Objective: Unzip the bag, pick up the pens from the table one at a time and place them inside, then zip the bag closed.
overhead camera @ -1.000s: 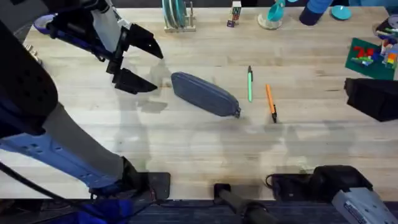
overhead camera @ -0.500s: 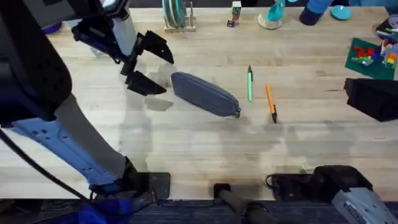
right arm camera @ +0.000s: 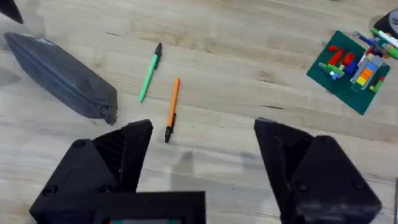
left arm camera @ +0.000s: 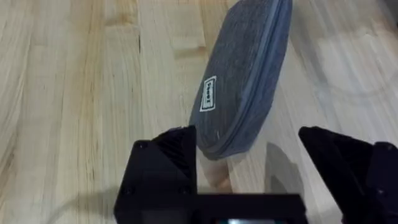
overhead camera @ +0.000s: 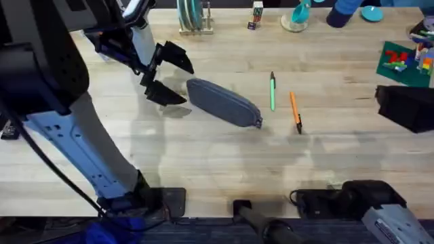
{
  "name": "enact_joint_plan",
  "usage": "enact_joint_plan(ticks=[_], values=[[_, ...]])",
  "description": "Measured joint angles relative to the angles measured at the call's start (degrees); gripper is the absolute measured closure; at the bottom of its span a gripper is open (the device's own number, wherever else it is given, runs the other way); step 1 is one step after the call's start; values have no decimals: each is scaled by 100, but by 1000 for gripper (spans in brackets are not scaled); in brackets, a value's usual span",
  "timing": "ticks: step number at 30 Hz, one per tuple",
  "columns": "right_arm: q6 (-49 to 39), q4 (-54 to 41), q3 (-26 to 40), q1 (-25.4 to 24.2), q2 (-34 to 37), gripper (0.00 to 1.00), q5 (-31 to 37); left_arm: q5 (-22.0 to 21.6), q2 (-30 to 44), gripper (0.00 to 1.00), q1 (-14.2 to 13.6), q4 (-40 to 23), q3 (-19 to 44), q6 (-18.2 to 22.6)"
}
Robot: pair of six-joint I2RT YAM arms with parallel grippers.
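The grey-blue bag [overhead camera: 224, 102] lies slanted mid-table with its zipper shut and the pull at its right end. My left gripper [overhead camera: 172, 76] is open just off the bag's left end. In the left wrist view that rounded end of the bag [left arm camera: 245, 74] lies between the spread fingers [left arm camera: 165, 165], untouched. The green pen [overhead camera: 272, 91] and the orange pen [overhead camera: 296, 112] lie side by side on the table [overhead camera: 217, 163], right of the bag. My right gripper [right arm camera: 204, 127] is open and empty, well back from the bag [right arm camera: 62, 74], green pen [right arm camera: 148, 73] and orange pen [right arm camera: 172, 106].
A green plate with coloured bricks [overhead camera: 405, 62] sits at the far right, with my right gripper [overhead camera: 407, 107] just in front of it. A rack of plates [overhead camera: 193, 17] and teal items [overhead camera: 298, 15] line the back edge.
My left gripper has swung right and slightly toward the front, closing in on the bag's left end. Bag, pens and right arm have not moved.
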Motion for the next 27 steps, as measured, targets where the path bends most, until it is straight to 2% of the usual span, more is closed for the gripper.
enact_joint_plan(ticks=[7, 17, 27], values=[[0, 0, 0, 0, 0, 6, -1, 107, 64, 8, -26, 142, 0, 0], [0, 0, 0, 0, 0, 6, -1, 127, 64, 8, -265, 218, 0, 0], [0, 0, 0, 0, 0, 6, -2, 129, 65, 8, -267, 217, 0, 0]])
